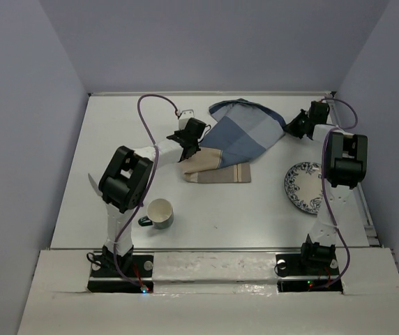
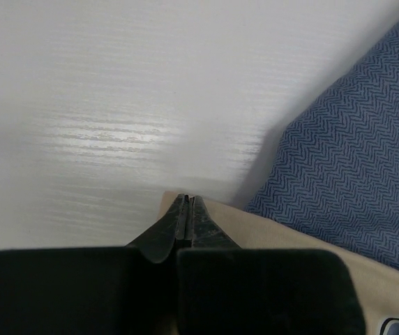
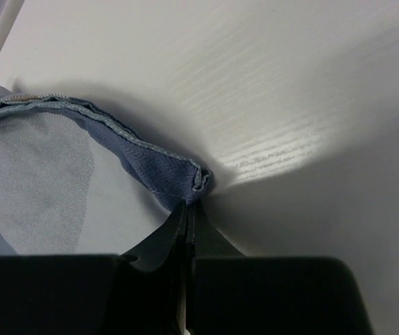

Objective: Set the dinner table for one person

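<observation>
The placemat [image 1: 245,139] lay crumpled on the surface [image 1: 213,216] at upper centre, long axis running left to right, left hand [image 1: 187,146] closed on its tan left corner, right hand [image 1: 288,129] closed on its blue right corner.

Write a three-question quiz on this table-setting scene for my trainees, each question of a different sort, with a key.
1. True or false: the mug stands on the placemat.
2. The plate lies nearest: A) the left arm's base, B) the right arm, C) the mug.
3. Fill in: the right gripper is shut on the placemat's ___ corner, the left gripper on its tan edge.
Key: 1 false, it stands on the bare table; 2 B; 3 blue.
</observation>
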### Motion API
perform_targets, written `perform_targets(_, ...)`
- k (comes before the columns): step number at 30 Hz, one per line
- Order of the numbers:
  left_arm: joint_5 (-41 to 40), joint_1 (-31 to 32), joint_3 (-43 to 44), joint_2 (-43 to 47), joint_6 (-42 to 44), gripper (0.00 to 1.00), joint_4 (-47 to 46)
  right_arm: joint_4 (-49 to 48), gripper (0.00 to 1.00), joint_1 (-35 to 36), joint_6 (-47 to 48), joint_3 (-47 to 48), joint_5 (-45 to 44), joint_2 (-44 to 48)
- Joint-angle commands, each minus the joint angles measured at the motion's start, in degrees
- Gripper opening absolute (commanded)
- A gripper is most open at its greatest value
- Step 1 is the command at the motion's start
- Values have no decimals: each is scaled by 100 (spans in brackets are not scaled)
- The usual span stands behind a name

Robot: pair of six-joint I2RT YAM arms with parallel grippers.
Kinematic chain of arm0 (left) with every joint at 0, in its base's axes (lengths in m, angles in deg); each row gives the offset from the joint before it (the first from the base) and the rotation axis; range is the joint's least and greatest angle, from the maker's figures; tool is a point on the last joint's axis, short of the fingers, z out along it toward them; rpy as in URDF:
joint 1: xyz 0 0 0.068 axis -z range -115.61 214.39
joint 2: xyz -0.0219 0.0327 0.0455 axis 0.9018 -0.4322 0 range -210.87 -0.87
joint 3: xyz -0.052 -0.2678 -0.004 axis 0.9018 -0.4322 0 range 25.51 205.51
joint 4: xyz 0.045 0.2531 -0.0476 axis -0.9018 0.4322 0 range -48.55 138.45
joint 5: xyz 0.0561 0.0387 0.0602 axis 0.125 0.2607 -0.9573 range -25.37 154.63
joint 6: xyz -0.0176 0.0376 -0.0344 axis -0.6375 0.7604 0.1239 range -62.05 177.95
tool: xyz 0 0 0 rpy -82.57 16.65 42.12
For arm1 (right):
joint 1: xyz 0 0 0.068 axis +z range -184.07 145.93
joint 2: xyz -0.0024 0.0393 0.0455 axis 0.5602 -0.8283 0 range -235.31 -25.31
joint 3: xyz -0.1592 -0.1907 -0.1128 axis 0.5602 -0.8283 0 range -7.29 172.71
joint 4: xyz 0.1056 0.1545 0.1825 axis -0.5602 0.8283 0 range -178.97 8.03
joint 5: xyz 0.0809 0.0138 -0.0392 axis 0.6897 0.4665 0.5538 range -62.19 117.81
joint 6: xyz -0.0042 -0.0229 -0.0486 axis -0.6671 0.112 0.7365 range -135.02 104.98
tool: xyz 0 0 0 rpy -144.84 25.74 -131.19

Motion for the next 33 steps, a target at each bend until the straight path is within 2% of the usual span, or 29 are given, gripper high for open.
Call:
perform_targets(1,-134,-23,-66,471,142,0,-308,-624,0,-6,-102,-406,-20,601)
perform_targets(9,-91,-155,-329,929,151,0,-317,-1231,0,-6,-235,-1628,-450,1734)
perform_targets(13,321,-199,-418,904,169,1,-282,-1284,0,-59,-226,-2068,-652,2095)
perform_targets(14,488,-208,-418,868,99,23,-255,-1284,0,-59,-208,-2190,-679,2130)
perform_targets(16,690,-269,-426,815,20,44,-229,-1284,0,-59,-165,-2331,-802,2236)
perform_targets(17,727,-287,-400,789,-33,59,-211,-1284,0,-59,-156,-2489,-855,2332)
perform_targets(20,744,-295,-234,710,-95,69,69,-1284,0,-59,-138,-2918,-1293,2543)
perform_targets(25,955,-287,-172,885,-262,69,202,-1310,0,-111,-156,-3439,-1444,3009)
perform_targets(33,736,-23,671,464,-288,70,860,-1547,0,-111,-199,-4537,-1076,3940)
